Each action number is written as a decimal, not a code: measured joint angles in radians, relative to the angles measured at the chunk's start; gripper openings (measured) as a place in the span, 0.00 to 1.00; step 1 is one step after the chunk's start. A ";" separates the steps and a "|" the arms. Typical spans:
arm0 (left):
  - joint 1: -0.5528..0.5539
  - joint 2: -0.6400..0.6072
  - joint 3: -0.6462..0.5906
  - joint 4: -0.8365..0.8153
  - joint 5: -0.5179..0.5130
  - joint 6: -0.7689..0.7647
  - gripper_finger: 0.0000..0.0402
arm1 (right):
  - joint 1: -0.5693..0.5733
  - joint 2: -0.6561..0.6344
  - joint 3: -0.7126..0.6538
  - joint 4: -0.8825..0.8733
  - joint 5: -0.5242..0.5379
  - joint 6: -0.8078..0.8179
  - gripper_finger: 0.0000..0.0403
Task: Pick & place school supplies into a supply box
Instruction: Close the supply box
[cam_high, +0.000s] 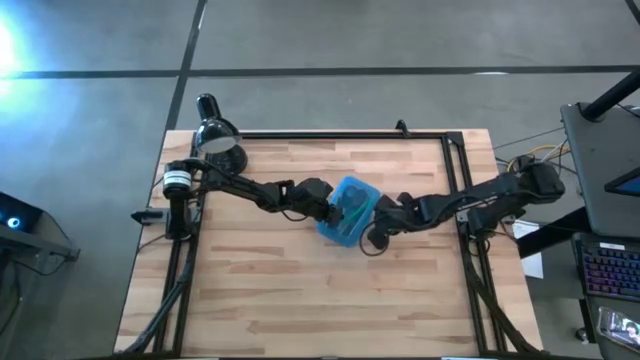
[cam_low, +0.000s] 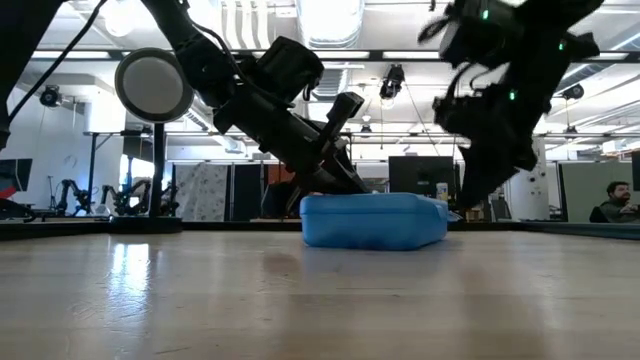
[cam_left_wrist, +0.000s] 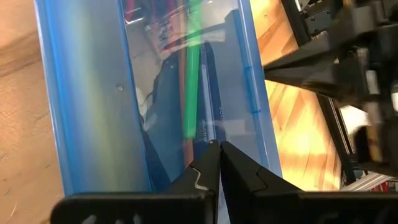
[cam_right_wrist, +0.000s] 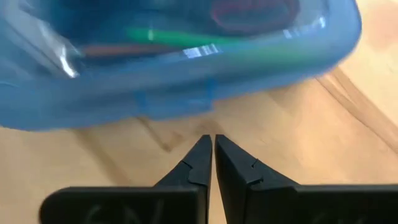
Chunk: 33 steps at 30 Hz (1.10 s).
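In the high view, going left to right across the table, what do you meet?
Black desk lamp → left hand → blue supply box → right hand, at the box's right side.

Blue supply box (cam_low: 372, 221) closed on wooden table (cam_low: 300, 300), dark arms at each side, lamp (cam_low: 153, 86) behind.

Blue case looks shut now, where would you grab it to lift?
Judging by its pose, across the short width of the case, jaws on the two long walls, coming from above. It lies flat on the table, and both grippers already crowd its long sides.
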<state>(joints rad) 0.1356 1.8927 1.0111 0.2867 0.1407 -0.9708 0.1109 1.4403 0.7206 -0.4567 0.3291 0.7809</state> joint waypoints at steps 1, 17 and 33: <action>0.000 0.000 0.000 0.000 0.000 0.000 0.00 | 0.002 0.008 -0.005 0.007 0.001 -0.004 0.03; 0.000 0.000 -0.001 0.000 0.001 0.010 0.00 | -0.050 0.000 -0.056 0.182 -0.091 -0.026 0.03; -0.004 0.001 -0.003 0.027 0.010 -0.004 0.00 | -0.081 0.106 -0.064 0.309 -0.114 -0.050 0.03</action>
<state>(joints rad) 0.1316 1.8938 1.0080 0.3140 0.1507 -0.9747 0.0296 1.5467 0.6566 -0.1482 0.2155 0.7308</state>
